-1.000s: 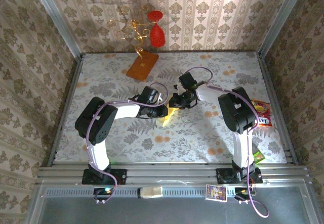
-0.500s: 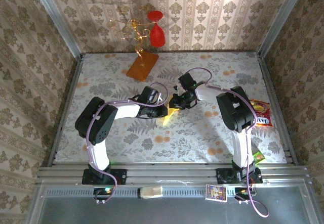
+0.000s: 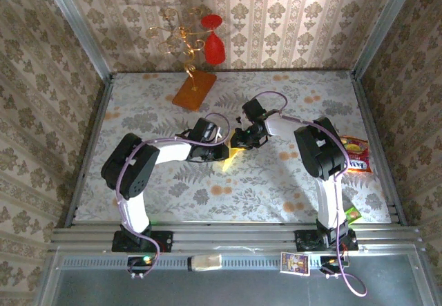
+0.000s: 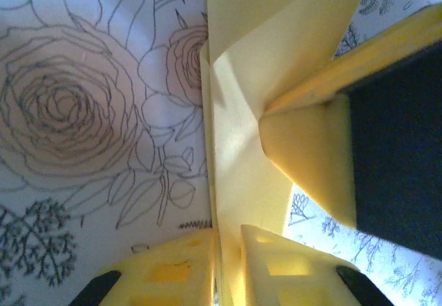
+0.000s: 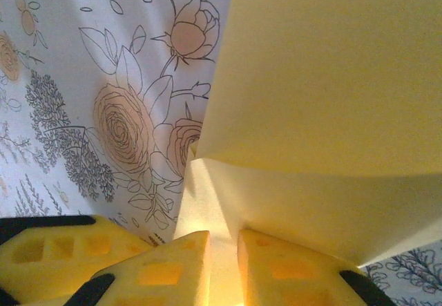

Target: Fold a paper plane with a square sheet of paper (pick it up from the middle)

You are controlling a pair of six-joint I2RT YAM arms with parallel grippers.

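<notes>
— Why do we have both tools on it?
— Our left tool (image 4: 224,240) and right tool (image 5: 222,242) are each slightly open around the thin pale-yellow creased sheet of paper (image 4: 242,106) at the middle of the floral-patterned worktop (image 3: 290,188). Two tools, we judge, let us work a fold between them.
— Anything in our way?
— The orange-brown rectangular slab with gold wire (image 3: 194,89) stands well apart at the back, and the red snack packet (image 3: 356,155) lies far right. Only our own tools crowd each other.

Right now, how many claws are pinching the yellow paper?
0. The left claw is slightly open at a fold in the paper; the right claw is partly open over it. Neither claw is hidden.
</notes>
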